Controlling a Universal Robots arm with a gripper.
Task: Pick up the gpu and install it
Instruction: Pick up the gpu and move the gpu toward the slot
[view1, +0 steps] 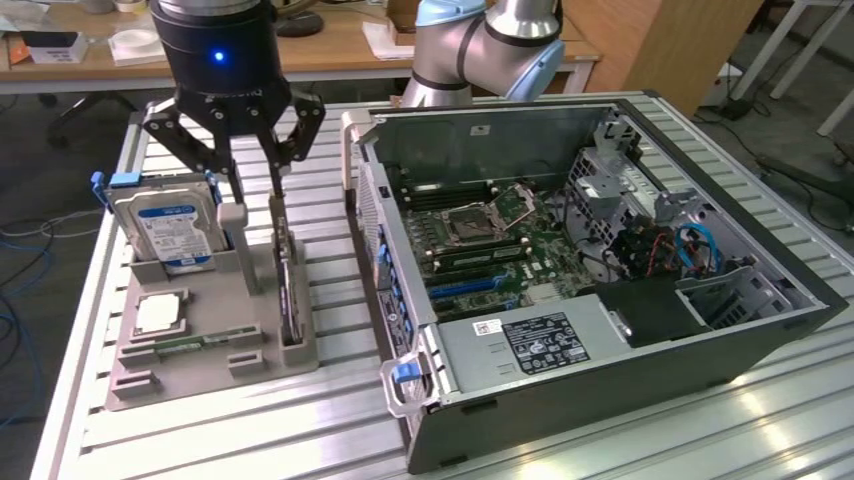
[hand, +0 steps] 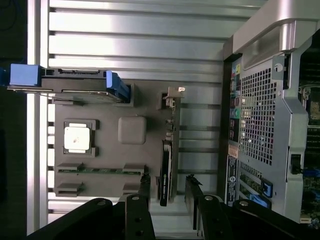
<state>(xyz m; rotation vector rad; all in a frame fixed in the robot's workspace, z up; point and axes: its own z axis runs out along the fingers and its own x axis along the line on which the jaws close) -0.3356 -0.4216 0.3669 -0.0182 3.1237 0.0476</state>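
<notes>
Wrist view: we've got the gripper (hand: 167, 192) part open, gpu (hand: 164, 165) lined up between its jaws, lengthwise along the tray (hand: 107, 150) edge nearest the computer case (hand: 260, 115).

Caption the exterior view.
Open black gripper hovers over the dark edge-on gpu card in its grey holder beside the opened computer case.

The gpu (view1: 286, 290) (hand: 165, 170) is a thin flat circuit-board card, dark when seen edge-on, with a black fan block and a silver metal bracket at 1 end. It stands upright on its long edge, seated in the slot along the grey moulded plastic holder's (view1: 200, 350) (hand: 110, 150) edge on the exterior view's right.
</notes>
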